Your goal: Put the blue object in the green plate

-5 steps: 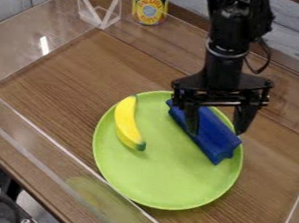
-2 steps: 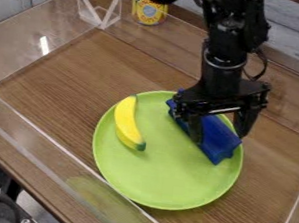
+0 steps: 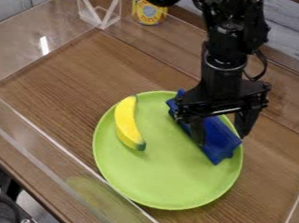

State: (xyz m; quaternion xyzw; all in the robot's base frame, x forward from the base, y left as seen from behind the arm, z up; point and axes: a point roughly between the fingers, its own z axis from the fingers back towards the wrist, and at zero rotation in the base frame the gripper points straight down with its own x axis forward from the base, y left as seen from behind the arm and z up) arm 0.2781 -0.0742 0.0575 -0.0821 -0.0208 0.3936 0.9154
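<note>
The wooden counter (image 3: 103, 68) fills the view, walled by clear plastic panels (image 3: 39, 47) on the left and near sides. The black robot arm (image 3: 232, 37) drops from twelve o'clock in the picture, its last section nearly vertical, so the wrist points straight down over the right part of the green plate (image 3: 165, 181). That plate, round and lime-coloured, lies flat on the counter at about five o'clock from the picture's centre. The fingers (image 3: 216, 111) hang spread wide, one black tip at each side of the blue object (image 3: 217, 139); they straddle it without closing on it, though whether a tip brushes the block I cannot tell. The blue object lies inside the plate at roughly two o'clock from the plate's middle, running from upper left to lower right. A yellow banana (image 3: 131, 124) rests at the plate's nine o'clock, well apart from the block. A small yellow-labelled can (image 3: 151, 10) stands at the counter's far edge.
</note>
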